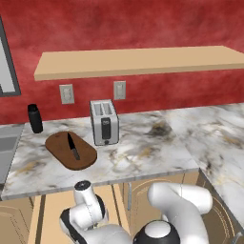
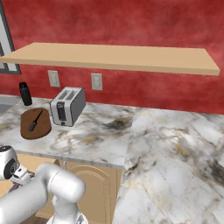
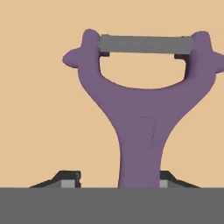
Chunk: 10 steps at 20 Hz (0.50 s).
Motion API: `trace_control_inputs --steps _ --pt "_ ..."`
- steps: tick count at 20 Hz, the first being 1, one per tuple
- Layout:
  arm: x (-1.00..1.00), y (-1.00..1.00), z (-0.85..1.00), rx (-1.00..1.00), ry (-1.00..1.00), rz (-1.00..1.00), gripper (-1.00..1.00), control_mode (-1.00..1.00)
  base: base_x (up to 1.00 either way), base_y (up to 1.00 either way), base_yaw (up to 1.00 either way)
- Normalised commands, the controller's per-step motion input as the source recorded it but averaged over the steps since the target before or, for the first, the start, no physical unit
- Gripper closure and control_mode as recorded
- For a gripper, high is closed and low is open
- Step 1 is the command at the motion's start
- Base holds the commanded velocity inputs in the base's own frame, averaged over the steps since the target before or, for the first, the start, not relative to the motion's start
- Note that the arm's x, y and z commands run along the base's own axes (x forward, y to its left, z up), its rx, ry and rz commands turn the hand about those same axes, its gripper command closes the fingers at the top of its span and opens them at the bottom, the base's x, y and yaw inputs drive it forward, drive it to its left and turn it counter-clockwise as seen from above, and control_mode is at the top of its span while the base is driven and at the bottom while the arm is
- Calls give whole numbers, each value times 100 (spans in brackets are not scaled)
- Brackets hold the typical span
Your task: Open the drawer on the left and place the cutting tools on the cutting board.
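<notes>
The toaster [image 1: 105, 122] stands on the marble countertop [image 1: 143, 147] and serves as the marker here. Just to its left in the left base view lies the cutting board [image 1: 70, 150], flat on the marble, touching nothing but the knife [image 1: 73, 147] — a slim dark blade lying on the board's middle, roughly along its length; behind the board, further left of the toaster, a dark cylinder [image 1: 35, 118] stands upright near the wall; above the toaster hang two wall outlets [image 1: 66, 94] and a long tan shelf [image 1: 138, 61].

Below the counter edge, in front of and lower than the toaster, the drawer [image 1: 52, 209] is pulled out, its tan inside showing beside the arm's white links.

In the hand view the purple peeler [image 3: 142, 109] lies flat on the drawer's tan floor [image 3: 35, 109], its Y-shaped head and grey blade away from the camera; the gripper [image 3: 118, 180] sits low over the handle, one fingertip [image 3: 68, 178] apart on one side, the other tight against the handle; jaws partly spread; whether they grip the peeler, I cannot tell.
</notes>
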Motion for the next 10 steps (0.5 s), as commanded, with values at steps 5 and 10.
trace_control_inputs --steps 5,10 --pt "-12 0 56 0 -20 0 100 -100 0 0 0" --pt "-6 3 100 0 -30 0 100 -100 0 0 0"
